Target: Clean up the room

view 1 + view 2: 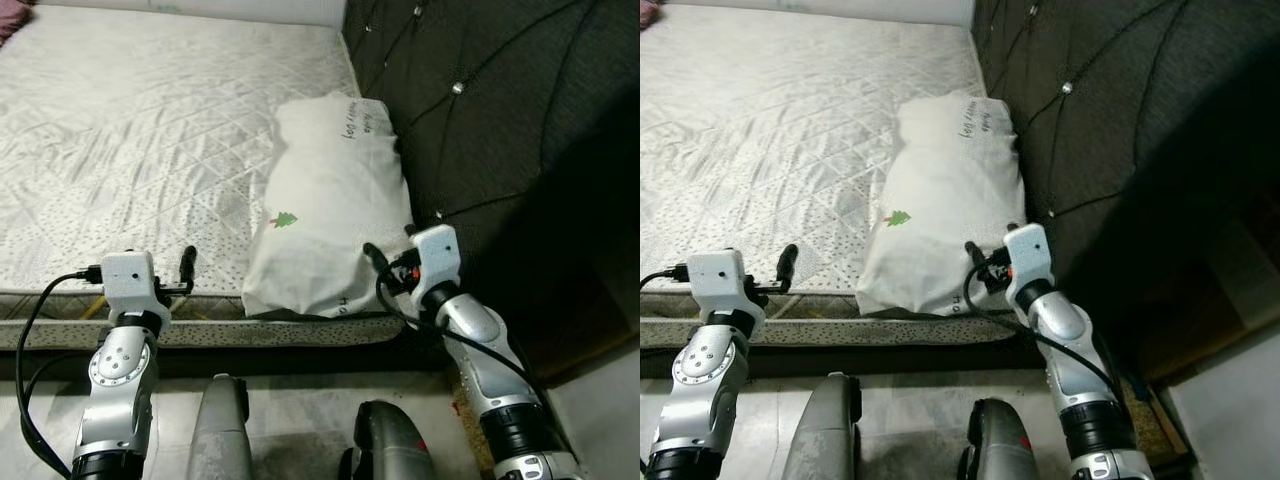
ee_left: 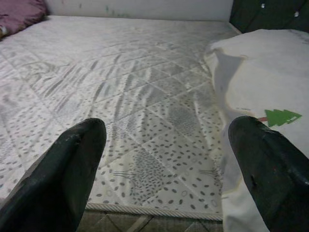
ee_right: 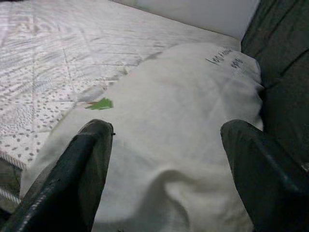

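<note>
A white pillow [image 1: 330, 210] with a small green tree print lies on the quilted mattress [image 1: 140, 130], up against the dark tufted headboard [image 1: 500, 110]. My right gripper [image 1: 392, 250] is open at the pillow's near end, close to the bed's front edge. In the right wrist view both fingers [image 3: 82, 164] straddle the pillow [image 3: 183, 121] without closing on it. My left gripper [image 1: 172, 272] is open over the mattress front edge, to the left of the pillow. The left wrist view has the pillow [image 2: 260, 72] beside one finger [image 2: 270, 164].
A pink cloth [image 2: 19, 12] lies at the far corner of the mattress. The headboard runs along the right side. My own legs [image 1: 225, 420] stand below the bed's front edge on a pale floor [image 1: 300, 400].
</note>
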Robot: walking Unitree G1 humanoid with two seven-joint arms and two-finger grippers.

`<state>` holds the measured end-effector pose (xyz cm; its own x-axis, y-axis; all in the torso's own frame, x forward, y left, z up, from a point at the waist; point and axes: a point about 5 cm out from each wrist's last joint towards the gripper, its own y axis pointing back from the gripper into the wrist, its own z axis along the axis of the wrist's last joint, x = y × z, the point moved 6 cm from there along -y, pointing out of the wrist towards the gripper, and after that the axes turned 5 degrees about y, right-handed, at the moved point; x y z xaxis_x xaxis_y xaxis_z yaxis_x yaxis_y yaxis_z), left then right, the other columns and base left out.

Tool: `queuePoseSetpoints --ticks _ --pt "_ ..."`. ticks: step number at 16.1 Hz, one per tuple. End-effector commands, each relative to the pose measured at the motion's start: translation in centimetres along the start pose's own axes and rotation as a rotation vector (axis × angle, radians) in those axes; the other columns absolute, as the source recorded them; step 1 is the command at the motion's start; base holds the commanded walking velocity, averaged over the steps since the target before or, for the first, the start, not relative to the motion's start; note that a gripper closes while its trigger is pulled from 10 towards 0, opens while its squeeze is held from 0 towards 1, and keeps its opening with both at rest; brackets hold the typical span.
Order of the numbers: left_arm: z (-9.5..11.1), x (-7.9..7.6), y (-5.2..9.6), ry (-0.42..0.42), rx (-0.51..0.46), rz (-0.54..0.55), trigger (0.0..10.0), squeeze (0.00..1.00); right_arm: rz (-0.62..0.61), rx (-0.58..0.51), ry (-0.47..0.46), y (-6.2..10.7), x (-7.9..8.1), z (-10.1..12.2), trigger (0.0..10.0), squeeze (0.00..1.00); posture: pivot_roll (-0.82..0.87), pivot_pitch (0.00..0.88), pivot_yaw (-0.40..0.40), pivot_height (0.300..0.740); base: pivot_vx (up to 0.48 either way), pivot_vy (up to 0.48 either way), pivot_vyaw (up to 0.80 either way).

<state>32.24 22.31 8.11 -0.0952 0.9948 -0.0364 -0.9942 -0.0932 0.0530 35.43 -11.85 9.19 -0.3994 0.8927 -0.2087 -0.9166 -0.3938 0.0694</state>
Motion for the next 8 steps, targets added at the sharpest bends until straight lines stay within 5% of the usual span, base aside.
queuePoseSetpoints --ticks 1,8 --pt "0.30 -0.33 -0.10 -0.004 -0.010 -0.013 10.0 0.00 -0.011 -0.015 0.008 0.06 -0.39 0.40 10.0 0.00 0.03 0.079 -0.072 0.640 0.281 0.000 0.00" --pt "0.41 -0.49 -0.16 0.001 -0.016 -0.026 10.0 0.00 -0.011 -0.012 0.009 0.03 -0.27 0.26 10.0 0.00 0.03 0.079 -0.070 0.640 0.426 0.000 0.00"
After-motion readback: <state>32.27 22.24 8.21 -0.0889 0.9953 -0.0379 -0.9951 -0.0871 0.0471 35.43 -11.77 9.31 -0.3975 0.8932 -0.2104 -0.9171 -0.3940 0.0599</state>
